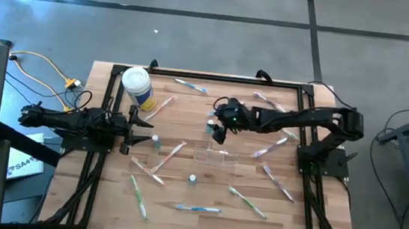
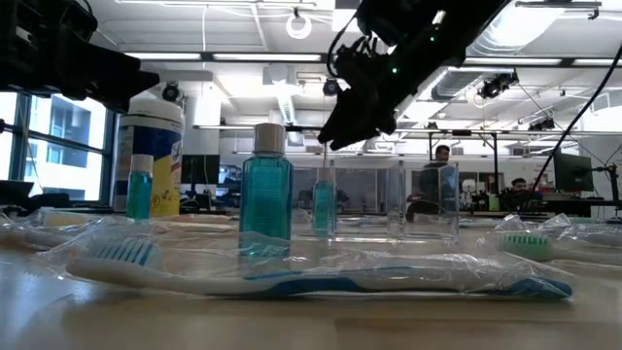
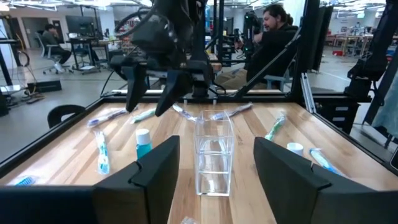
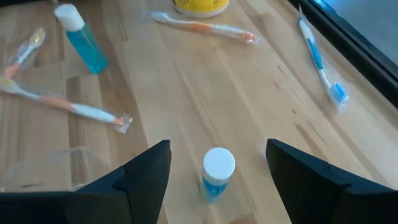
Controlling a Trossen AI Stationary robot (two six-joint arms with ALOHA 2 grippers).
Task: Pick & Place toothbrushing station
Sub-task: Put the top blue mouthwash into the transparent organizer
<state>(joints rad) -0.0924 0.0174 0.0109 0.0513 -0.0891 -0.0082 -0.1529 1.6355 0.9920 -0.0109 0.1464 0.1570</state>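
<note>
The right end effector (image 1: 214,128) hangs over the middle of the bench (image 1: 308,215), its fingers spread wide, with a small blue bottle (image 4: 217,172) standing right under it, not held. The clear cup (image 1: 214,157) stands close by. The left end effector (image 1: 146,122) waits at the bench's left side, fingers apart and holding nothing. Toothbrushes (image 1: 197,208) lie scattered all around.
</note>
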